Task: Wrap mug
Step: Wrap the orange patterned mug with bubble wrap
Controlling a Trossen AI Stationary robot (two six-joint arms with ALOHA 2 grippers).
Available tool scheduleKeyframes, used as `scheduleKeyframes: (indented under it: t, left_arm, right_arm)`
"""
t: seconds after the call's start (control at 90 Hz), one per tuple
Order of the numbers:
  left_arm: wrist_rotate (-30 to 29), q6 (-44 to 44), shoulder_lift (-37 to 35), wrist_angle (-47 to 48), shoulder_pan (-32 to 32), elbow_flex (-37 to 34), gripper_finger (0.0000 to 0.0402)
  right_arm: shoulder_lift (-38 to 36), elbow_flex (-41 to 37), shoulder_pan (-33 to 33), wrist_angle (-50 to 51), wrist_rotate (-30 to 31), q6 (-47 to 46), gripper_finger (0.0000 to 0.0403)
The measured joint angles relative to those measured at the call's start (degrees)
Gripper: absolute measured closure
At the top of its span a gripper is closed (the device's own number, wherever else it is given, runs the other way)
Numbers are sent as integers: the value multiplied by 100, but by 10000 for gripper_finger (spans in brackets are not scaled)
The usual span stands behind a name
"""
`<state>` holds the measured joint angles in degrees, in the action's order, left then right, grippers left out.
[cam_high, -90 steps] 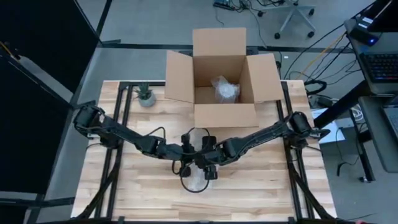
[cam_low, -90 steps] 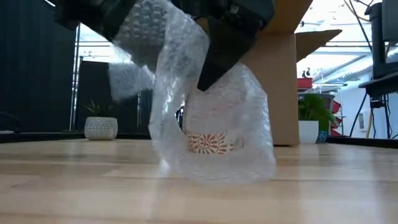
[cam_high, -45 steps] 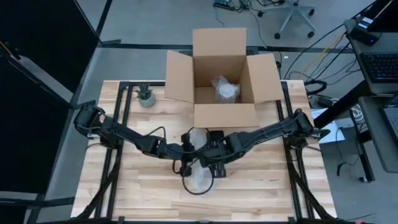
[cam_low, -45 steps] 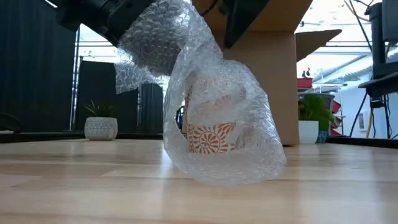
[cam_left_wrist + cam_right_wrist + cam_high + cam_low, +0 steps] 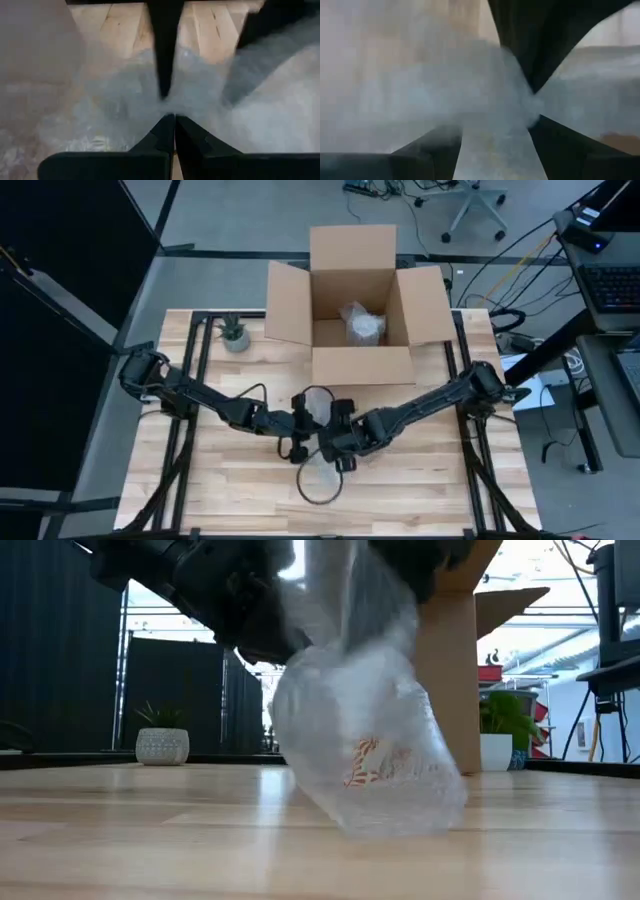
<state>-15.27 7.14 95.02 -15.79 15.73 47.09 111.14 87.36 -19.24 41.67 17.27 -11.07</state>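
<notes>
no writing legible; mug [image 5: 378,762] shows orange sunburst.

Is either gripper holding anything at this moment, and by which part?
The left gripper is shut on the bubble wrap around the mug, pinching the gathered wrap above it. The right gripper is beside it; its hold cannot be told.

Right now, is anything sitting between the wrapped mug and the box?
Nothing visible. In the high view bare table lies between the wrapped mug and the box. Both grippers, left and right, are at the mug, one on each side.
</notes>
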Motion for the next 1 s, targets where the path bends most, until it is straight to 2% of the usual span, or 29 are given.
scheduleKeyframes:
  t: [0.289, 0.556, 0.667, 0.811, 1.0]
  left_arm:
    - [-2, 2, -144, 29, 19, -17, 402]
    - [2, 299, -699, 9, 155, -11, 402]
    - [68, 308, -718, 155, 315, -11, 402]
    - [519, 441, -646, 264, 435, -11, 401]
    - [282, 222, -382, -154, 257, -13, 401]
  right_arm:
    - [-16, -711, 175, -1046, -227, -42, 188]
    - [6, -720, 194, -1043, -243, -25, 188]
    - [8, -722, 194, -1036, -242, -24, 188]
    - [8, -722, 194, -1032, -242, 0, 188]
    - [8, -724, 194, -1048, -242, 21, 188]
